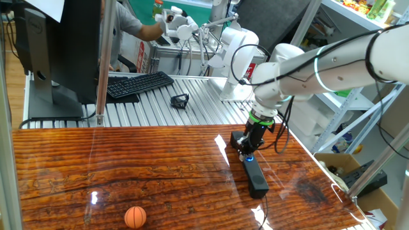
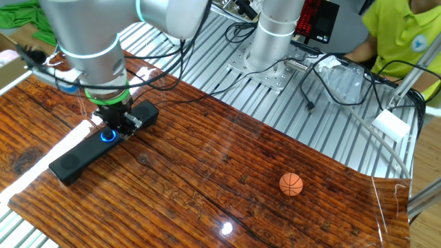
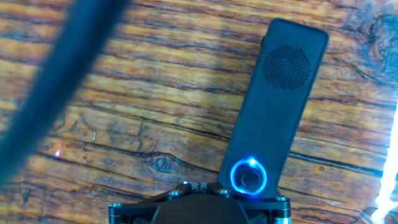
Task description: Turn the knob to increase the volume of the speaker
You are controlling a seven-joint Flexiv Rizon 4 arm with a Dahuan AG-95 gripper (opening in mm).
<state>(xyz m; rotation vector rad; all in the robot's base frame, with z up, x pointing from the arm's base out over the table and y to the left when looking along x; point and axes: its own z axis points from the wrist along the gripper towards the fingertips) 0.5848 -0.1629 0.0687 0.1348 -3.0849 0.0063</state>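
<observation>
The arm reaches down, its tool (image 2: 114,129) pointing straight at the table.

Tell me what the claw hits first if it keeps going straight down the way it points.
Most likely the speaker's edge beside the knob with its blue ring, or the table just next to it; the claw hangs just beside the knob, though the remaining gap is unclear.

A long matte-black bar speaker (image 2: 81,156) lies on the wooden table (image 2: 207,172); the black gripper (image 2: 114,127) sits just beside its blue-glowing knob (image 2: 107,135).
</observation>
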